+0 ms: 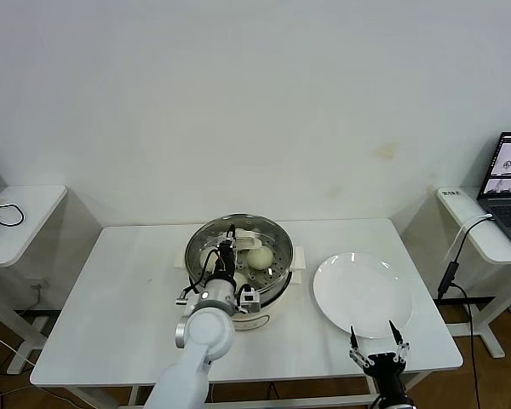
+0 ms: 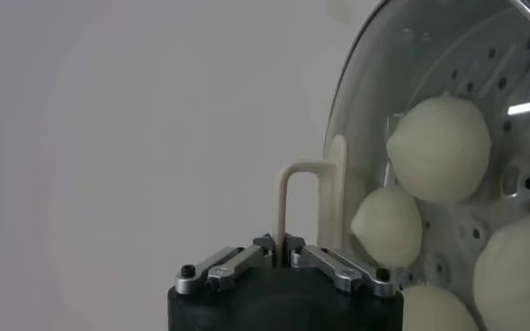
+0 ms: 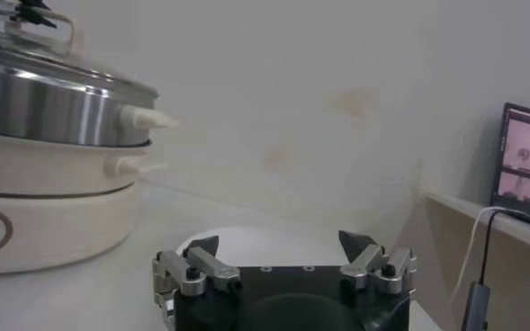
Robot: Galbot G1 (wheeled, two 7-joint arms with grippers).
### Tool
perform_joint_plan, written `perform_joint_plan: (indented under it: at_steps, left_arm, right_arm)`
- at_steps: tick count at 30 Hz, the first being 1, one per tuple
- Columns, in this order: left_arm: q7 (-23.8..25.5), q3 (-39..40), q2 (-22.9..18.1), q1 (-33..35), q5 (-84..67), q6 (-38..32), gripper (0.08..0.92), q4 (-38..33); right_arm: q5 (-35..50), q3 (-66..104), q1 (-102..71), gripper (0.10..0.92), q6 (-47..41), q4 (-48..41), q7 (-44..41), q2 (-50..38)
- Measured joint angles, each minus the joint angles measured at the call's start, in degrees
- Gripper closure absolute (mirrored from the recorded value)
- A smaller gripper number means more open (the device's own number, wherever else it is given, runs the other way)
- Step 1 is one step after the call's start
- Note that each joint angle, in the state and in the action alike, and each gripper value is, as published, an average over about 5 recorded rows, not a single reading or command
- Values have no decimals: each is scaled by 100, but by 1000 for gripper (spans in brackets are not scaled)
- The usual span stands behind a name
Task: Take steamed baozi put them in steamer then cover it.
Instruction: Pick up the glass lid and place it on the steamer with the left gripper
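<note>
The glass lid (image 2: 444, 135) is gripped by its handle (image 2: 305, 202) in the clenched left pincer (image 2: 279, 256) over the pot (image 1: 238, 256), buns (image 2: 440, 148) inside. It is already seated on the pot and only needs release. The right pincer (image 1: 378, 345) rests spread at the plate's (image 1: 362, 294) six o'clock.

The steamed baozi (image 1: 258, 256) lie in the steamer (image 1: 277, 234); a plate (image 1: 363, 294) sits right of it on the table (image 1: 119, 307).
</note>
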Motion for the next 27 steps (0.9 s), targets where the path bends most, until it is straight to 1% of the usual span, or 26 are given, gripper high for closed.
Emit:
perform_joint_plan:
  at_steps: [3,14,22,25,27]
  left_arm:
    - [-23,5,0,42,24,-37,796,-39]
    - [-138,23,108,283,-36,-144,478,-377]
    - [-294,-46,317,722,-244,-232,247,-949]
    - [-426,-128,444,995,-410,-304,193,-1246]
    - [-555,-212,541,1228,-582,-367,182,-1464]
  right_arm:
    - [0,-4,1,203,0,-1,-2,-4]
    - [-1,-28,-3,203,-3,-6,-5,-13]
    - [15,-34,-24,202,-27,-17,-5,-46]
    - [41,-40,-48,203,-49,-20,-17,-78]
    - [68,-46,-71,203,-63,-16,-31,-106]
